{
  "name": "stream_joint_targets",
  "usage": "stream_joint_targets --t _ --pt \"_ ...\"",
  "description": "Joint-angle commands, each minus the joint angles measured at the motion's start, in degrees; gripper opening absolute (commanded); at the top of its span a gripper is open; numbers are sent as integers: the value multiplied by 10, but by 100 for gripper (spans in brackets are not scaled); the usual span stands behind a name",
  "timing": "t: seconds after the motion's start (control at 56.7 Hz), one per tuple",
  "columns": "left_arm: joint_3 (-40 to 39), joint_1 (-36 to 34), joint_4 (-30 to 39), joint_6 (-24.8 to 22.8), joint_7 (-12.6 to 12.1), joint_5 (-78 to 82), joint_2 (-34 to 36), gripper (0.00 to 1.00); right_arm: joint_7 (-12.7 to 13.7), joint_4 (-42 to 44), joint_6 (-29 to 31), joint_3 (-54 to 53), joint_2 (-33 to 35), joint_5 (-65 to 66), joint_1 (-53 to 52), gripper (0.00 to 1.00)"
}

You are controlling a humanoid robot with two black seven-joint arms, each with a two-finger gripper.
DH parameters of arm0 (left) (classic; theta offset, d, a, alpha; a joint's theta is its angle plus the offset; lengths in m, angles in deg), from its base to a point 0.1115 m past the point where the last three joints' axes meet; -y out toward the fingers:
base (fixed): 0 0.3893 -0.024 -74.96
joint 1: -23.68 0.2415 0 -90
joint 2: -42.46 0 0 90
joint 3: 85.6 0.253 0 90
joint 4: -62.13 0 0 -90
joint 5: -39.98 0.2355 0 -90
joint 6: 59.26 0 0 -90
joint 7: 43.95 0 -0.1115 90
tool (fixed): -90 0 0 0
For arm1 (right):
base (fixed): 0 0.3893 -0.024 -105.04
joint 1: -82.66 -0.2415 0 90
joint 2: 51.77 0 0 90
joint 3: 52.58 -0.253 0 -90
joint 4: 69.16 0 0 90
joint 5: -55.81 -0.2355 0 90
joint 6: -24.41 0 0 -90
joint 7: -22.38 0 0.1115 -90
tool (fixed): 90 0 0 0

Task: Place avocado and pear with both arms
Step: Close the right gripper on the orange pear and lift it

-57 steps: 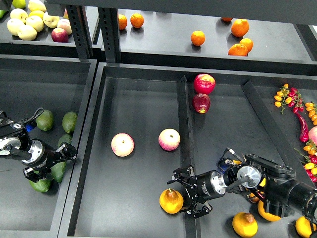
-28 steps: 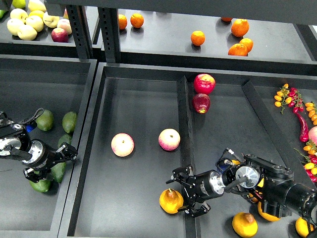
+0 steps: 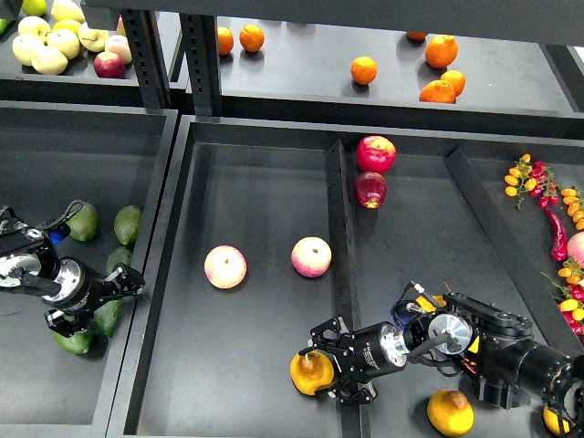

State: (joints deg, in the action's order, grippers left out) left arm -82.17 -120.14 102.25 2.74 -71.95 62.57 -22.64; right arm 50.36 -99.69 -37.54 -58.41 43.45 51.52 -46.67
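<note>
Pear (image 3: 308,372) sits in the middle bin, hugged by the right gripper (image 3: 330,362), while the left gripper (image 3: 108,307) hangs open over an avocado (image 3: 108,317) in the left bin.

The right gripper (image 3: 336,362) covers the right side of the pear (image 3: 308,373), so the contact between fingers and fruit is not clear. The left gripper (image 3: 108,297) hides the middle of 1 avocado (image 3: 109,316), and its dark fingers are open, not closed on that fruit. Another avocado (image 3: 73,341) lies partly under the left arm. Both arms run off the picture's sides. At the right edge, 1 yellow fruit (image 3: 555,421) is cut off beside the right arm. The fruit at the top left corner (image 3: 33,6) is cropped.
</note>
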Motion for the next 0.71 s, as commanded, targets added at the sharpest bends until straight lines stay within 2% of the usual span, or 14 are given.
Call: stream_joint_targets --t 0.0,0.035,0.106,0.141,0.194,0.388,0.688 --pt "0 3 0 0 0 0 0 98 0 7 -1 -1 -3 -5 6 25" --pt "0 4 0 0 0 0 0 98 0 8 -1 -7 -3 -10 10 17" --pt "0 5 0 0 0 0 0 98 0 9 -1 -15 -2 -11 12 12" --pt "0 6 0 0 0 0 0 98 0 11 -1 -18 -2 -12 14 5" --pt "0 6 1 0 0 0 0 98 0 14 -1 -20 -2 -12 15 3" --pt "0 6 1 0 0 0 0 98 0 27 -1 -40 0 -12 16 1" --pt "0 5 1 0 0 0 0 98 0 -13 -1 -55 40 -50 -16 1"
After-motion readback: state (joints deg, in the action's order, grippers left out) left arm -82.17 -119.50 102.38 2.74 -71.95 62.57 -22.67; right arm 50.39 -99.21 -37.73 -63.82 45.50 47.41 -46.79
